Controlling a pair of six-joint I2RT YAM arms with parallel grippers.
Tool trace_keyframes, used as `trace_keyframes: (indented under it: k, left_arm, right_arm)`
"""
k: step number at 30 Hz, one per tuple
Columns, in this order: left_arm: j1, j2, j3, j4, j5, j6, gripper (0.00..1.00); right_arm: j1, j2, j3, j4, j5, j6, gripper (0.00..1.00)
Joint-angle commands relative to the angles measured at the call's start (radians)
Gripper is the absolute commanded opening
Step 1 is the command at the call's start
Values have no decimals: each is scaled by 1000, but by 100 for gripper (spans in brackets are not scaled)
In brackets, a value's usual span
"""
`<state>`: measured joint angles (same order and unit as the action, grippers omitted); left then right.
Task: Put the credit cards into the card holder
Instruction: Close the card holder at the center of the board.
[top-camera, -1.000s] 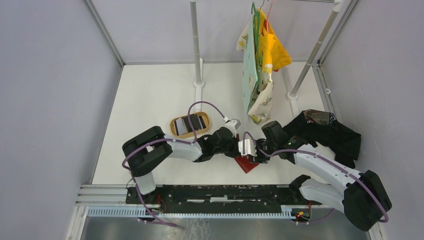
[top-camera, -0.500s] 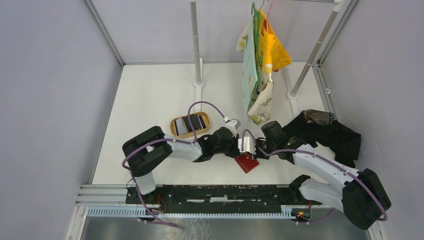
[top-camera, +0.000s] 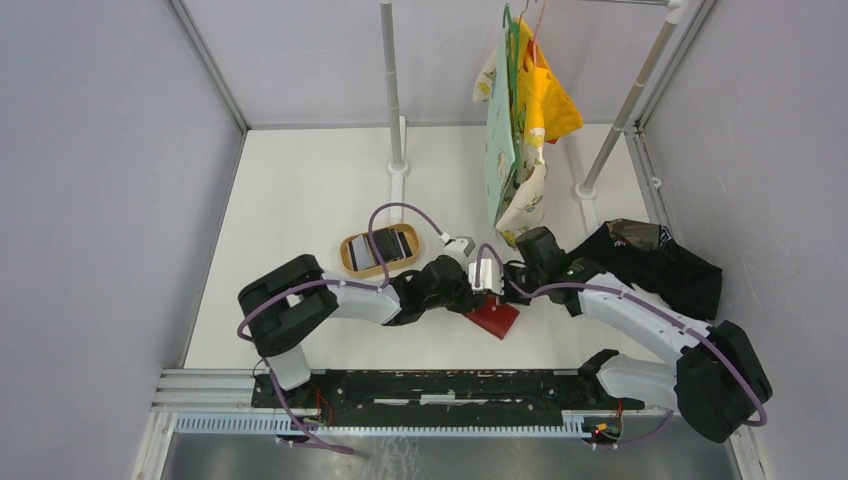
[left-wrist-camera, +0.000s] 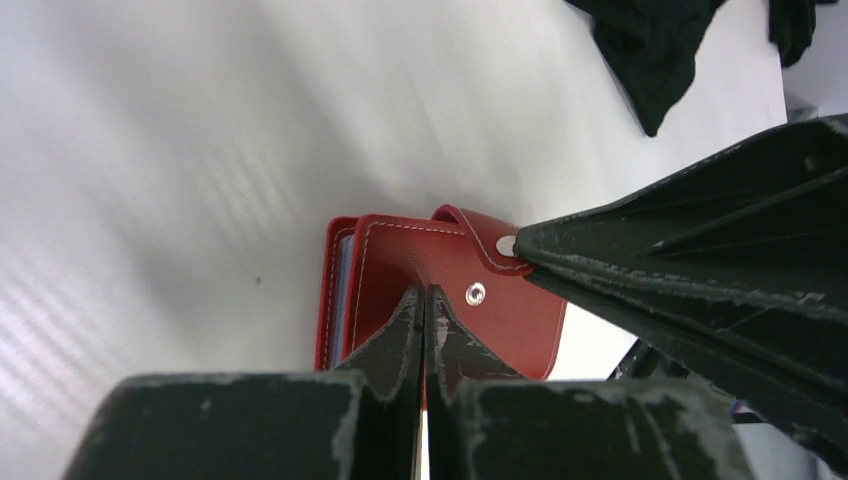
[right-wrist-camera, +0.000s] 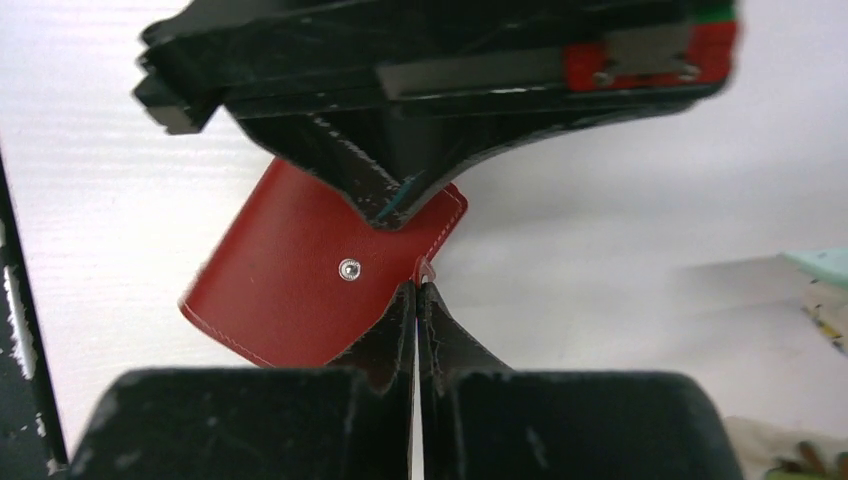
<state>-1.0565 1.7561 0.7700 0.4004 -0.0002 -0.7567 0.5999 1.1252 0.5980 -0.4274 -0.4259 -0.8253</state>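
The red card holder (top-camera: 497, 316) (left-wrist-camera: 390, 260) (right-wrist-camera: 290, 290) lies shut on the white table between both arms, its silver snap showing. My right gripper (top-camera: 492, 297) (right-wrist-camera: 416, 287) (left-wrist-camera: 515, 247) is shut on the tip of its snap tab. My left gripper (top-camera: 475, 300) (left-wrist-camera: 422, 293) (right-wrist-camera: 398, 218) is shut too, its tips pressed on the red cover just below the tab. A sliver of red shows between its fingers. Grey-blue lining shows at the holder's left edge in the left wrist view. Dark and silvery credit cards (top-camera: 382, 248) lie in the tan oval tray (top-camera: 348, 258), left of the grippers.
A heap of black cloth (top-camera: 660, 265) (left-wrist-camera: 650, 50) lies at the right. Colourful clothes (top-camera: 520, 120) hang from a rack at the back, with a post (top-camera: 392, 90) behind the tray. Grey walls close both sides, and a metal rail (top-camera: 400, 385) runs along the near edge.
My right gripper has closed from open onto the snap tab. The right gripper and the card holder have shifted slightly away from the near edge.
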Motion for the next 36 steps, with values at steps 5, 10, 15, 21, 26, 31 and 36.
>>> trace_keyframes:
  k: [5, 10, 15, 21, 26, 31, 36]
  left_arm:
    - [-4, -100, -77, 24, -149, -108, 2]
    - [-4, -108, -91, 57, -120, -115, 2]
    - [-4, -100, -96, 79, -106, -119, 2]
    - [-6, -88, -97, 94, -93, -118, 2]
    - [-8, -80, -97, 104, -87, -119, 2]
    - [-10, -80, -94, 104, -89, -115, 2]
    - [-13, -75, -89, 104, -87, -113, 2]
  right_arm:
    - [-2, 80, 106, 48, -78, -14, 0]
    - [-2, 76, 60, 13, -102, -60, 0]
    - [-2, 83, 38, -9, -105, -63, 4]
    - [-2, 107, 37, -18, -109, -53, 7]
    - [-2, 105, 31, -26, -101, -49, 9]
    - [-2, 101, 23, -38, -87, -54, 11]
    - [-3, 85, 19, -38, -83, -55, 14]
